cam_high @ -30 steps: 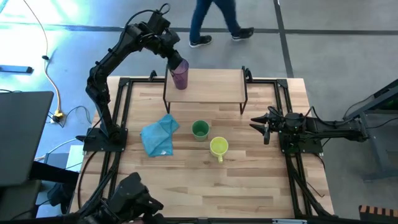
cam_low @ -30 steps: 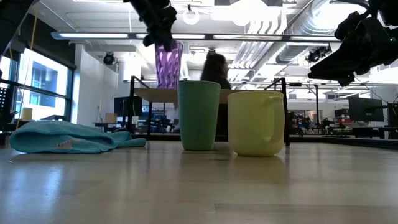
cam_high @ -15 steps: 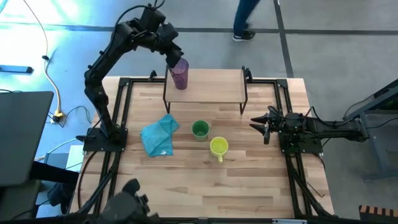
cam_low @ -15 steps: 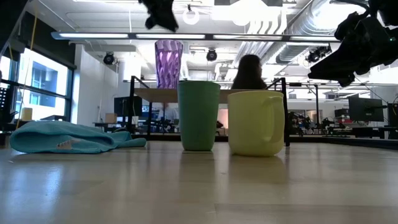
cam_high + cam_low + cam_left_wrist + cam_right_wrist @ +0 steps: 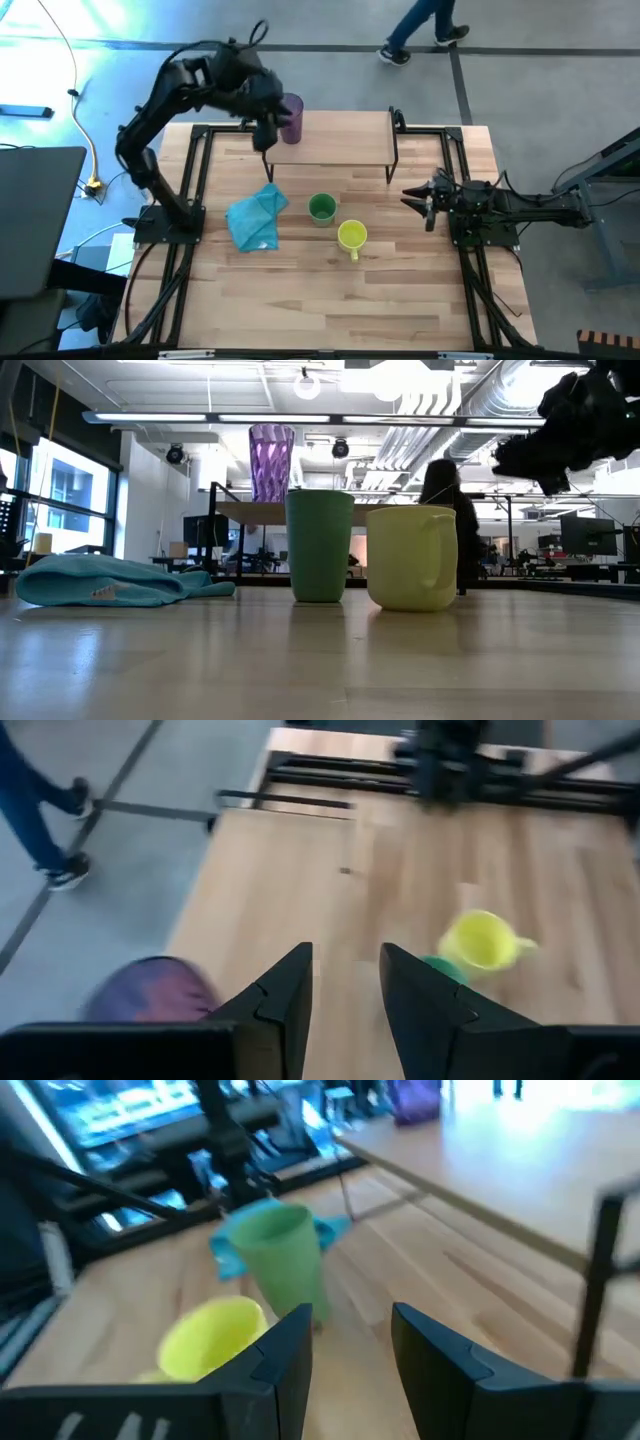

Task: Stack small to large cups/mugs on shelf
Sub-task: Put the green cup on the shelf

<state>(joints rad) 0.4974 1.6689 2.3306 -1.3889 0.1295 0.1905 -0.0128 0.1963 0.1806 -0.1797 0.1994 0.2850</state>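
Here your left claw (image 5: pixel 263 133) hung empty, fingers apart, just beside the tall translucent purple tumbler (image 5: pixel 290 117) on the low wooden shelf (image 5: pixel 345 139); your right claw (image 5: pixel 418 200) waited, fingers apart.

Translucent purple tumbler (image 5: pixel 290 118) stands upright on the low light wooden shelf (image 5: pixel 345 138); short green cup (image 5: pixel 322 208) and yellow-green handled mug (image 5: pixel 351 237) sit side by side on the tabletop.

A grey floor (image 5: pixel 520 90) surrounds the wooden counter (image 5: pixel 330 300); a person (image 5: pixel 425 25) walks there; ceiling lights (image 5: pixel 400 372) shine above.
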